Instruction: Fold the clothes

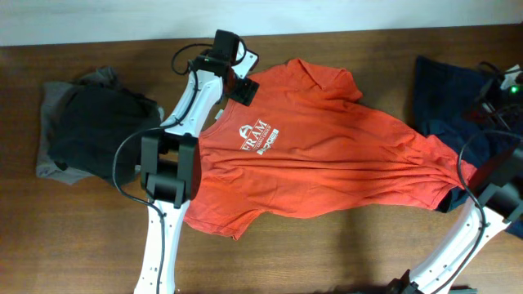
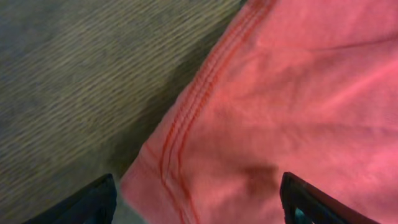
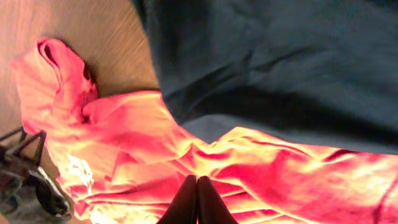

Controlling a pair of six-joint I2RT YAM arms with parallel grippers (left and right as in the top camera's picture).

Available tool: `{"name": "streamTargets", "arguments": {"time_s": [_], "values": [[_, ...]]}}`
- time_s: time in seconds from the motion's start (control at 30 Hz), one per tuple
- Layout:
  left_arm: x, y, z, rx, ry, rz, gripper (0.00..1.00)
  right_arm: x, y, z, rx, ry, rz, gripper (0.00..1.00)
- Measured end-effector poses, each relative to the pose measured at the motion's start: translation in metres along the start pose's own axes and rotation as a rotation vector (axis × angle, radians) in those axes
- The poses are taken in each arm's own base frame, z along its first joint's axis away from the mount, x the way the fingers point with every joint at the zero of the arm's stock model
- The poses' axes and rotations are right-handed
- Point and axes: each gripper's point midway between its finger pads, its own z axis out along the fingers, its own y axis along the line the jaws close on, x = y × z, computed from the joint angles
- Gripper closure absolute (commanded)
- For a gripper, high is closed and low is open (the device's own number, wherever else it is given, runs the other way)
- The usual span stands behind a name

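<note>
L claw (image 2: pixel 198 196) spread wide, holding nothing. Sleeve hem (image 2: pixel 180 137) of orange-red T-shirt (image 1: pixel 327 139) lies right under it, betw its fingers (image 2: pixel 93 202); bare wood table (image 2: pixel 74 74) off to one side. R claw (image 3: pixel 197 200) shut and empty above T-shirt, navy garment (image 3: pixel 280 62) just past its tips. Black & grey clothes (image 1: pixel 86 131) sit well apart from both claws.
</note>
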Motion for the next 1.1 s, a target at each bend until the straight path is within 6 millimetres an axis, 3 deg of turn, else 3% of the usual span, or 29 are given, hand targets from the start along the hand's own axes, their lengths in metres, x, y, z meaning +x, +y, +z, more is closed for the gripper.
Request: {"name": "streamTargets", "arguments": {"time_s": [0.03, 0.07, 0.13, 0.3, 0.5, 0.57, 0.67, 0.73, 0.8, 0.97, 1.1], "values": [[0.000, -0.001, 0.003, 0.007, -0.003, 0.003, 0.51, 0.001, 0.003, 0.002, -0.001, 0.006, -0.012, 0.95], [0.000, -0.001, 0.003, 0.006, -0.004, 0.002, 0.62, 0.002, 0.006, 0.003, -0.002, 0.009, -0.020, 0.95], [0.000, -0.003, 0.005, 0.020, -0.005, 0.004, 1.00, 0.004, 0.012, 0.006, 0.000, 0.019, -0.039, 0.95], [0.004, 0.006, 0.004, -0.019, 0.014, -0.050, 1.00, 0.007, 0.008, 0.009, 0.051, 0.031, -0.046, 0.95], [0.034, 0.077, -0.009, -0.133, 0.062, -0.287, 1.00, 0.008, -0.014, 0.017, 0.169, 0.045, 0.028, 0.96], [0.051, 0.111, -0.017, -0.169, 0.076, -0.373, 1.00, 0.012, -0.025, 0.030, 0.206, 0.074, 0.068, 0.96], [0.067, 0.138, -0.024, -0.199, 0.088, -0.440, 1.00, 0.025, -0.042, 0.058, 0.243, 0.141, 0.125, 0.96], [0.068, 0.141, -0.026, -0.211, 0.092, -0.449, 1.00, 0.048, -0.060, 0.089, 0.268, 0.231, 0.182, 0.96], [0.067, 0.136, -0.025, -0.217, 0.098, -0.440, 1.00, 0.068, -0.069, 0.108, 0.268, 0.291, 0.237, 0.96], [0.064, 0.127, -0.023, -0.219, 0.104, -0.436, 1.00, 0.068, -0.076, 0.106, 0.307, 0.221, 0.304, 0.96], [0.066, 0.125, -0.024, -0.215, 0.112, -0.445, 1.00, 0.052, -0.120, 0.079, 0.492, 0.118, 0.371, 0.96]]}}
